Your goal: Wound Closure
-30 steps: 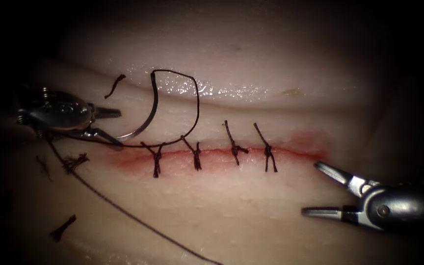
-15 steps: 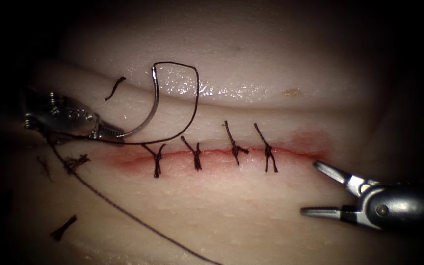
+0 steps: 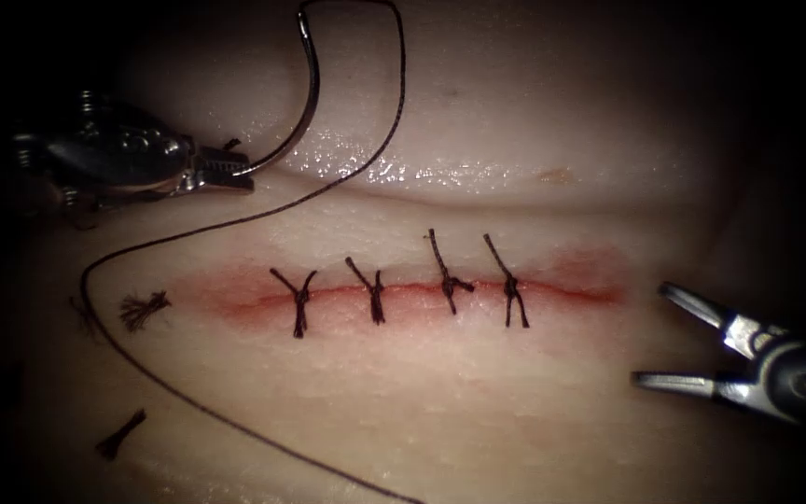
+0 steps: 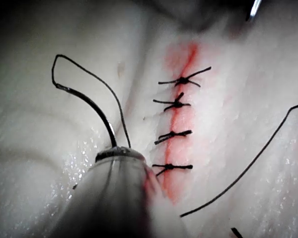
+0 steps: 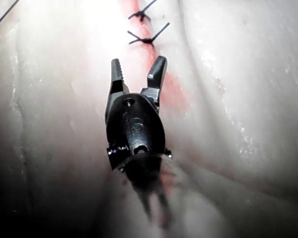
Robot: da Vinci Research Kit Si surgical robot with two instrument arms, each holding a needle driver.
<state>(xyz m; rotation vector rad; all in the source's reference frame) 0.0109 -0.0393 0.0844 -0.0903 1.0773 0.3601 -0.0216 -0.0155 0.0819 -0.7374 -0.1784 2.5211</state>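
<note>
My left tool (image 3: 226, 168) has lifted the needle (image 3: 302, 103) off the tissue (image 3: 478, 401), jaws clamped near its tip end; thread (image 3: 142, 252) trails past the cut's (image 3: 422, 292) left end; my right tool (image 3: 678, 341) waits open, empty; regripping seems needed

No readable txt, labels, brands or signs anywhere. One maybe: right tool (image 5: 136, 74) has a mark stamped on its dark wrist housing, just above the pivot screw in right wrist view, looks like a digit, poss. "6" or "5", can't tell which. Left tool (image 3: 221, 171) body shows raised marks in endoscope view, too small to read.
</note>
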